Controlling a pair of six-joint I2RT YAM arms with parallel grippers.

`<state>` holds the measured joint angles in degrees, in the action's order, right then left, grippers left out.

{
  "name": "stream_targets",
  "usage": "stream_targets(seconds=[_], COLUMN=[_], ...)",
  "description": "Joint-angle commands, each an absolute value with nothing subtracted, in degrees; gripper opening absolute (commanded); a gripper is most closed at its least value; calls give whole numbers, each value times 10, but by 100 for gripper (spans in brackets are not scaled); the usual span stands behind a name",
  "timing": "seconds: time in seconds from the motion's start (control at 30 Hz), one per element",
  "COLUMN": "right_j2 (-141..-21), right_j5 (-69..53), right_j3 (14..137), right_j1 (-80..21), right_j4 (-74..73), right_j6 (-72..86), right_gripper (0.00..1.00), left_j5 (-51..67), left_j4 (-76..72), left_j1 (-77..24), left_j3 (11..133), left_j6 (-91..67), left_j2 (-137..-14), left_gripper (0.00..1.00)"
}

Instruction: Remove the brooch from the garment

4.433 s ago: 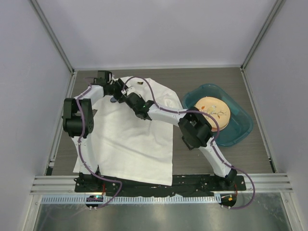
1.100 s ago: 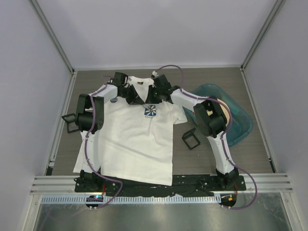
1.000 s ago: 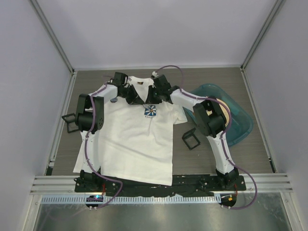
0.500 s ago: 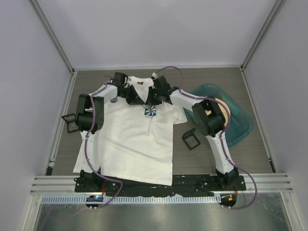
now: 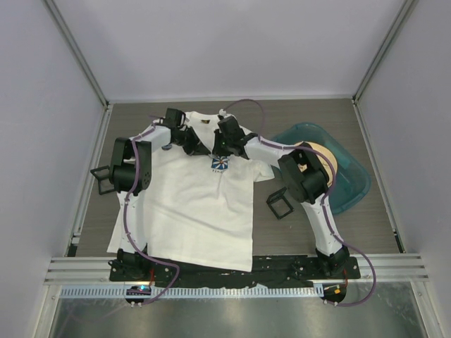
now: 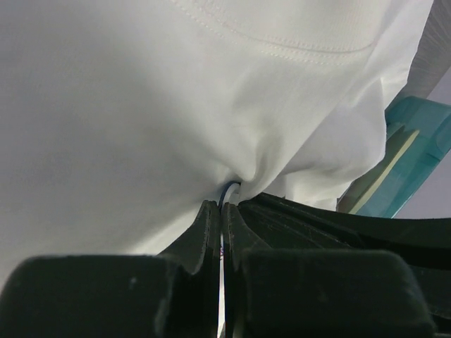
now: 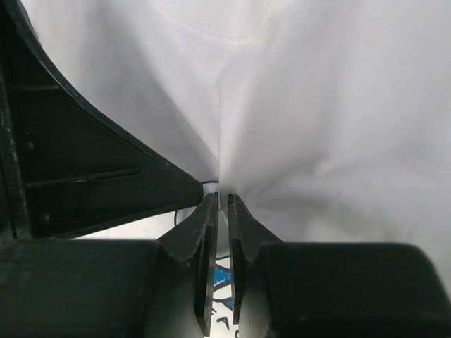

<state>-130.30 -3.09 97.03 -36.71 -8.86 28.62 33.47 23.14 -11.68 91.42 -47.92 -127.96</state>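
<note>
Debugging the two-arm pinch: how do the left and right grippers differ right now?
Closure: the left gripper has its fingers pressed together on a fabric fold; the right gripper shows a slim gap. Approach: the left gripper reaches in from the left of the collar, the right gripper from the teal tub side. Shared: both sets of tips sit in puckered T-shirt fabric just above the flower print.
</note>
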Motion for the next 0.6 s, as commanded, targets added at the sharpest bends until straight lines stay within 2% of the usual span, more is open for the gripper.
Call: stream_targets(seconds=[0.0,0.33,0.57], right_j2=[-1273,-1230,-1236], right_j5=[40,75,89], right_j3=[918,800,766], right_j1=[-400,-424,-425], right_j4=[-69,55,76], right_j6=[279,247,242], right_gripper=[17,17,17], left_j5=[336,345,348], left_j4=[206,184,175], left_j1=[-119,-118,-118], left_j3=[904,893,887], left_j6=[-501,-513,-514], left_j2=[-1255,-1253,-1250], left_gripper=[0,0,0])
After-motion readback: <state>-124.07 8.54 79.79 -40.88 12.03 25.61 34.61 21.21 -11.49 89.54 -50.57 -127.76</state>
